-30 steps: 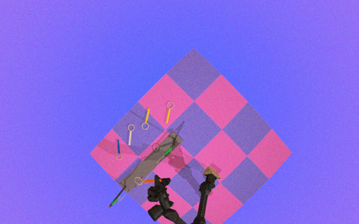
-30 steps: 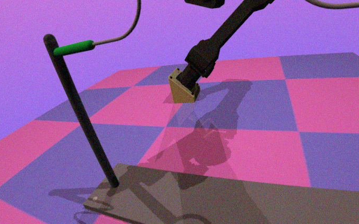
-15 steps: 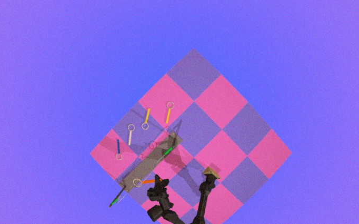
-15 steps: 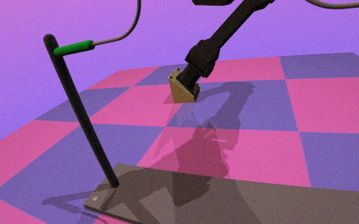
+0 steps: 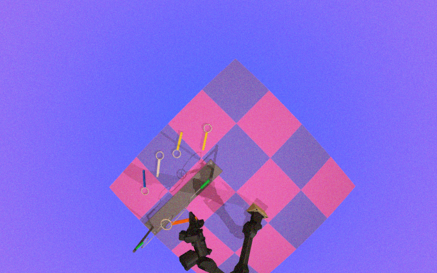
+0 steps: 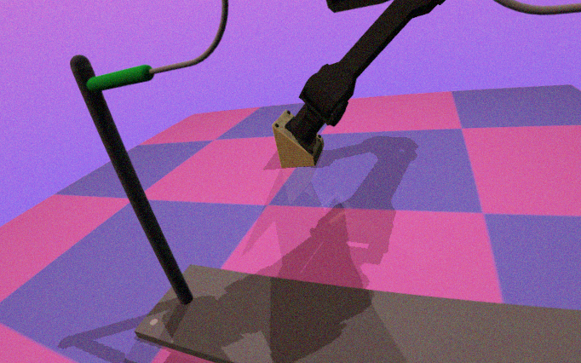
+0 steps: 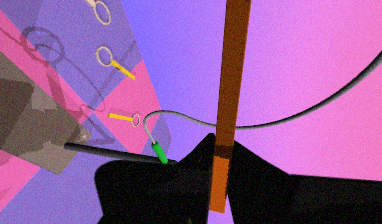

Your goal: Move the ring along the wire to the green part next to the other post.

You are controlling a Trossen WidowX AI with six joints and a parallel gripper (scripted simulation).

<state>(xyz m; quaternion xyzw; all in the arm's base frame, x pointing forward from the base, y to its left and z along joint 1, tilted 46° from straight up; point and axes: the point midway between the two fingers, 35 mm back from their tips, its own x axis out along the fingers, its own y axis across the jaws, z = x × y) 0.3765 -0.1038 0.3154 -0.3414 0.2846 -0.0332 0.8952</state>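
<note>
In the top view, the pale ring (image 5: 166, 223) hangs in the air over the lower left end of the grey base plate (image 5: 179, 200), with the thin wire line running by it. I cannot tell whether they touch. Its orange handle (image 5: 181, 222) (image 7: 231, 90) points right into my gripper (image 5: 193, 218) (image 7: 216, 138), which is shut on it. One green part (image 5: 140, 244) lies beyond the ring at the lower left post; the other green part (image 5: 205, 184) (image 6: 119, 77) (image 7: 160, 152) sits at the far post (image 6: 126, 180) (image 7: 113, 152). The grey wire (image 6: 193, 58) (image 7: 293, 117) curves between them. The ring is out of the wrist view.
Several spare rings lie on the checkered floor: two with yellow handles (image 5: 179, 140) (image 5: 205, 140), one white (image 5: 158, 166), one blue (image 5: 143, 177). The arm's tan base (image 5: 257, 210) (image 6: 295, 148) stands right of the plate, and the arm (image 6: 342, 76) leans over it.
</note>
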